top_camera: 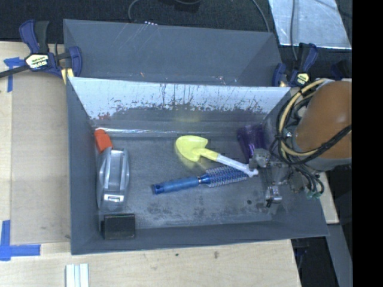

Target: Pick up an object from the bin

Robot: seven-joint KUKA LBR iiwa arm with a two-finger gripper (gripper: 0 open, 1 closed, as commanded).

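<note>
Camera view from up top, so biggest thing first: the grey bin (179, 52), sloped walls and a flat floor with a handful of loose stuff spread out, not heaped; the arm reaches in from the right and its claw (267, 181) sits low at the right end of the floor; honestly can't tell from here if the claw is open or closed, and I can't see anything gripped in it; over on the left lies a clear bottle (114, 175) with an orange cap, well apart from the claw.

Then the two things nearest the claw, so the likely picks I reckon; a blue brush (203, 180) lies mid-floor, long axis nearly left-to-right and tilted a bit, plain handle toward the front left, bristle head pointing right and ending just beside the claw; behind it a yellow scoop (192, 148) with a white handle, bowl toward the back left, handle slanting down to the right, its tip near the brush head and the claw; whether those two touch I can't say.

Both look like light, stiff plastic; the bristles would give and slip, so I'd take the brush across its smooth handle; the scoop's handle is thin, so I'd pinch it crosswise close to the bowl.

Smaller bits: a black block (118, 225) in the front left corner; a purple piece (250, 137) by the back right slope.
</note>
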